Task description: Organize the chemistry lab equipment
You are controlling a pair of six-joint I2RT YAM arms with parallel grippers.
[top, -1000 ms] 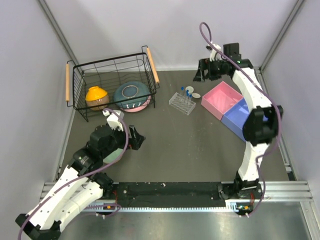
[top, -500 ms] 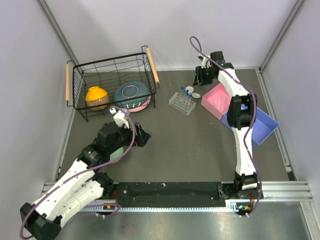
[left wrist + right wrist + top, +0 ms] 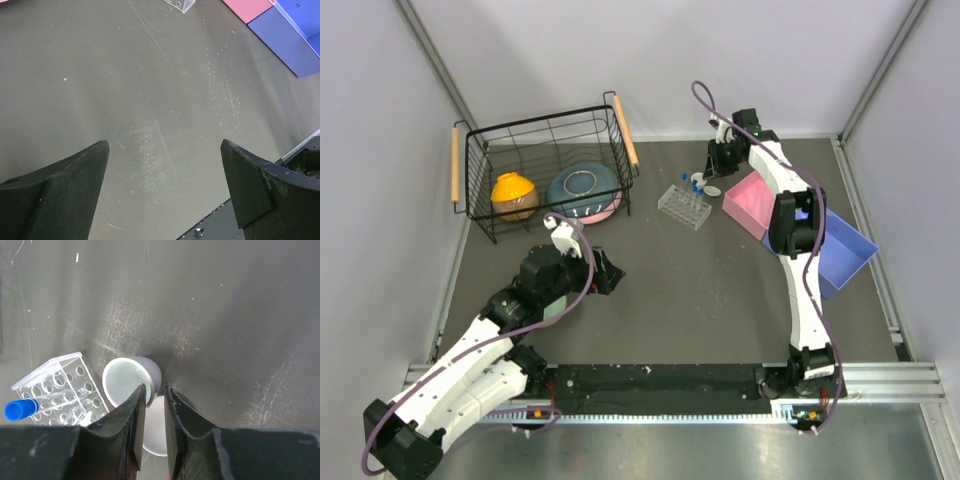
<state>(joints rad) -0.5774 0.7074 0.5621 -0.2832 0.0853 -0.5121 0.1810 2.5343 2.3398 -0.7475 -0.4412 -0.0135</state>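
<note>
Two small white cups (image 3: pixel 125 380) (image 3: pixel 154 432) lie side by side next to the clear tube rack (image 3: pixel 55 385), which holds a blue-capped tube (image 3: pixel 20 409). My right gripper (image 3: pixel 155 386) comes down on the upper cup, one finger inside it and one outside, jaws closed narrow on its wall. From above, the right gripper (image 3: pixel 712 172) is at the back, just behind the rack (image 3: pixel 682 206) and a white cup (image 3: pixel 713 190). My left gripper (image 3: pixel 165 145) is wide open over bare table; from above, the left gripper (image 3: pixel 605 275) is centre left. No pipettes show.
A black wire basket (image 3: pixel 545 120) at the back left holds an orange bowl (image 3: pixel 514 193) and a blue bowl (image 3: pixel 583 190). A pink bin (image 3: pixel 760 195) and a blue bin (image 3: pixel 845 255) sit to the right. A pale green bowl (image 3: pixel 552 312) lies under the left arm.
The right arm has swung left from the back corner down onto the white cups, and its jaws have narrowed from wide open. The left arm has shifted slightly to the right.
</note>
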